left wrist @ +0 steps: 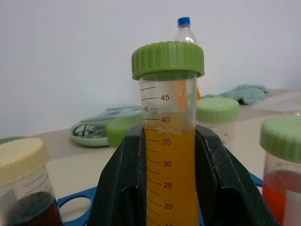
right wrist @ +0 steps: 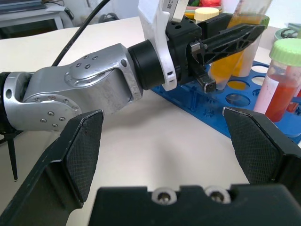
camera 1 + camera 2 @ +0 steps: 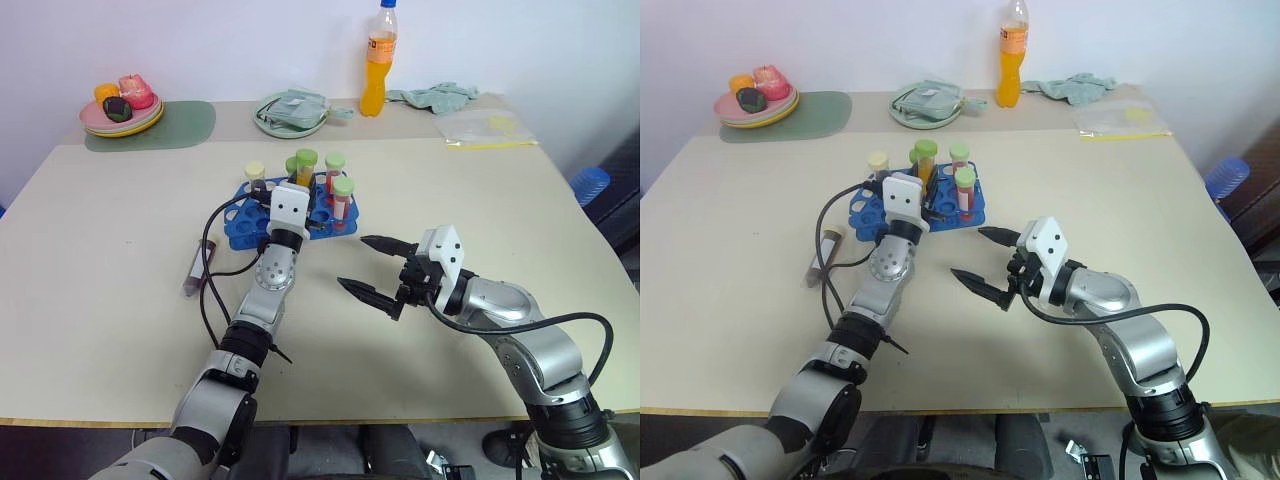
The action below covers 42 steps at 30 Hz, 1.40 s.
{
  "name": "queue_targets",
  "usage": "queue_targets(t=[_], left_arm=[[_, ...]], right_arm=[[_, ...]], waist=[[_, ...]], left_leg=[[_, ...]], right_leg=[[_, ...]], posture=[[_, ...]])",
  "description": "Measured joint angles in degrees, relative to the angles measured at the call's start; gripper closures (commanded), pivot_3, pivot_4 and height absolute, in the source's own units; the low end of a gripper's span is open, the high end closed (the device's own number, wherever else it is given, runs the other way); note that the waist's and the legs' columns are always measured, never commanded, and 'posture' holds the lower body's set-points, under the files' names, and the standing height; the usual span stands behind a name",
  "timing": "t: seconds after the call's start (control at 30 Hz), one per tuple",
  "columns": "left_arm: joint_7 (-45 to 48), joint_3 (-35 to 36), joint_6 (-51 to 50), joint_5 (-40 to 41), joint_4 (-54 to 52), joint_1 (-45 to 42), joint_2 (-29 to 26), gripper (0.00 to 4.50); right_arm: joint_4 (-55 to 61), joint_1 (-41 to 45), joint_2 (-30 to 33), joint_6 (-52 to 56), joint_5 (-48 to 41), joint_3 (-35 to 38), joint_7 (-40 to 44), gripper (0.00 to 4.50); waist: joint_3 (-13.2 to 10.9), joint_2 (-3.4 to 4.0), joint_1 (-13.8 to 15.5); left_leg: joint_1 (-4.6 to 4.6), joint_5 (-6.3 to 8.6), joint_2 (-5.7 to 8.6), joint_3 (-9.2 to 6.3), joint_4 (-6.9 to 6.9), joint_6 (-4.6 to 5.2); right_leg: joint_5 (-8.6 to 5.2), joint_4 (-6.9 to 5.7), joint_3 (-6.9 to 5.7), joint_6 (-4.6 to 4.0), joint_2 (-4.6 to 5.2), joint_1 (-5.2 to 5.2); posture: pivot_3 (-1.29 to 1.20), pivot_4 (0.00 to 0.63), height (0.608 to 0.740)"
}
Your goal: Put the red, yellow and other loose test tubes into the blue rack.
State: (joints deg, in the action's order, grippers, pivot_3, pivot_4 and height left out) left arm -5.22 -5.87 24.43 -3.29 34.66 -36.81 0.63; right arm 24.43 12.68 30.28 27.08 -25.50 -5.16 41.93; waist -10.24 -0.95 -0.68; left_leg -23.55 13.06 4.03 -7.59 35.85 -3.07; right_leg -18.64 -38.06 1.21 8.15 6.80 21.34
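While the left gripper point(image 1: 171, 188) is clamped on the yellow tube point(image 1: 169, 155), that tube is held upright over the blue rack point(image 3: 240, 225), its green cap point(image 1: 168, 59) above the black fingers point(image 1: 120, 188). Whether its foot sits in a hole cannot be told. Just beside it in the rack stand a red tube point(image 3: 341, 200) with a green cap, two more green-capped tubes point(image 3: 333, 170) and a tube with a pale-yellow cap point(image 3: 256, 175). A maroon tube point(image 3: 193, 268) is seen lying flat on the table point(image 3: 110, 210), apart from the rack on the robot's left. Nearer the robot and to the right, the right gripper point(image 3: 372, 270) is held with its fingers spread wide and nothing between them, apart from the rack, pointing toward the left arm. Along the far edge are set an orange bottle point(image 3: 377, 62), a pale-green dish point(image 3: 290, 113), a cloth point(image 3: 437, 96), a plastic bag point(image 3: 485, 128) and a plate of fruit point(image 3: 122, 108) on a green mat point(image 3: 180, 125).
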Motion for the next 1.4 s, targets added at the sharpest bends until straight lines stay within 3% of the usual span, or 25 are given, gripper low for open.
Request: queue_targets(t=[0.67, 1.17, 1.4], left_arm=[[4.4, 0.6, -2.7, 0.0, -5.4, 3.4, 0.9, 3.66], [2.1, 1.2, 8.4, -1.4, 7.3, 0.1, 1.4, 3.66], [5.3, 2.7, 8.6, 1.4, 5.7, 2.0, 1.6, 0.3]], right_arm=[[0.0, 0.0, -0.1, 0.0, 0.5, -0.1, 0.1, 0.0], [0.0, 0.1, -1.6, -0.1, 1.1, -0.1, 0.0, 0.0], [0.0, 0.1, -2.2, -0.1, 1.8, -0.1, -0.1, 0.0]], waist=[[0.0, 0.02, 0.0], [0.0, 0.02, 0.1], [0.0, 0.02, -0.2]], left_leg=[[0.0, 0.04, 0.0, -0.06, 0.07, 0.06], [0.0, 0.04, 0.01, -0.04, 0.1, 0.07], [0.0, 0.04, 0.0, -0.09, 0.07, 0.07]], right_leg=[[0.0, -0.02, -0.01, 0.0, 0.0, -0.03], [0.01, -0.03, -0.02, 0.02, -0.01, -0.05], [0.01, -0.03, -0.01, 0.02, -0.01, -0.02]], posture=[[0.0, 0.15, 0.74], [0.0, 0.15, 0.74], [0.0, 0.15, 0.74]])
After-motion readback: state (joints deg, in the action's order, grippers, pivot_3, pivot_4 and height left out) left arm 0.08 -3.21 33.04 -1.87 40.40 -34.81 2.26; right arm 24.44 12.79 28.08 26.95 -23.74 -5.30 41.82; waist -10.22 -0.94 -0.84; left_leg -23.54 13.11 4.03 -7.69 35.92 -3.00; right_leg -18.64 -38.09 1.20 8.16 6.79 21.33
